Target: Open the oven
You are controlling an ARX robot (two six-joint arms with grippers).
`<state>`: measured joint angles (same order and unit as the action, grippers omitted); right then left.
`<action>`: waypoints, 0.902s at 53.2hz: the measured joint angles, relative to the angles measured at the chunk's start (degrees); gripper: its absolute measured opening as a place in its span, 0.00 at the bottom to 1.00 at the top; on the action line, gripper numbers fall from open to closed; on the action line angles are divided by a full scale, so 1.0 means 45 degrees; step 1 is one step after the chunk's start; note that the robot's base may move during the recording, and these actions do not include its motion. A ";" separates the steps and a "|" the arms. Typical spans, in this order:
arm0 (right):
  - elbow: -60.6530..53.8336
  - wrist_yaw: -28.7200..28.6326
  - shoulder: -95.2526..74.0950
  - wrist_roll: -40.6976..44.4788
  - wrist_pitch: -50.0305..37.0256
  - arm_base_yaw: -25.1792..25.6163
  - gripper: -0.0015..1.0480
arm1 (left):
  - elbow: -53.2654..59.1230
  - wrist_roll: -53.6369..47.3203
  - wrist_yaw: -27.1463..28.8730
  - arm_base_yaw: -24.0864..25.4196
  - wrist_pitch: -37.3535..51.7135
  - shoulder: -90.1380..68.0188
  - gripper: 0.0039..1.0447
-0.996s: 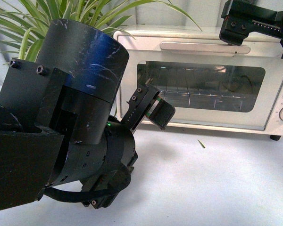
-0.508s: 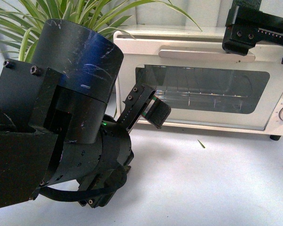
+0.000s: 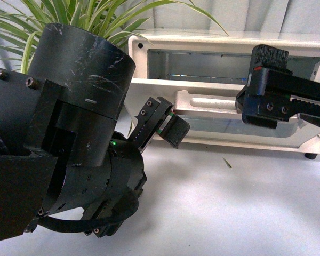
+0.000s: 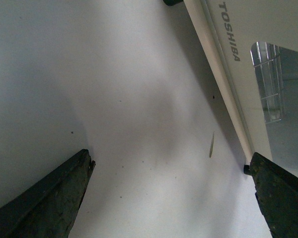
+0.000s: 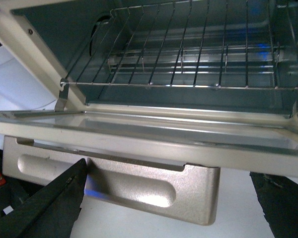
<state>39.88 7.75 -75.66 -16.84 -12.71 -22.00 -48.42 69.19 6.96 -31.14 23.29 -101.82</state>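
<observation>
While lowering the half-open door (image 3: 154, 88) of the oven (image 3: 213, 42), set on the white table (image 3: 229, 213) ahead, press the right gripper (image 3: 258, 90), fingers spread wide astride the handle (image 5: 139, 183), unclamped, down and outward along the hinge arc. Left gripper (image 3: 165, 124) spread open, empty, beside the oven.

Cream-white oven (image 3: 149, 69), door (image 5: 139, 134) swung down, about halfway

The oven (image 3: 144, 53) door (image 3: 202, 88) hung lowered, leaving its mouth open above the wire rack (image 5: 188, 54). The right gripper (image 5: 168, 171), jaws spread, stood before the handle (image 5: 139, 191); the left arm (image 3: 80, 106) blocked the table's (image 3: 245, 213) left side.
</observation>
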 joint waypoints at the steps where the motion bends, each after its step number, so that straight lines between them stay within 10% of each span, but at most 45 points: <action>1: -0.0034 -0.0024 0.0029 0.0000 0.0000 -0.0010 0.91 | 0.0005 -0.0010 0.0010 -0.0005 -0.0019 0.0019 0.94; 48: -0.1749 -0.1418 0.4464 -0.1151 0.1370 0.1982 0.91 | 0.1112 -0.2467 0.1064 -0.0253 -0.0136 0.0831 0.94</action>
<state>32.01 1.37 -55.57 -22.02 -6.55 -13.08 -43.42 58.08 11.75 -32.27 22.68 -98.08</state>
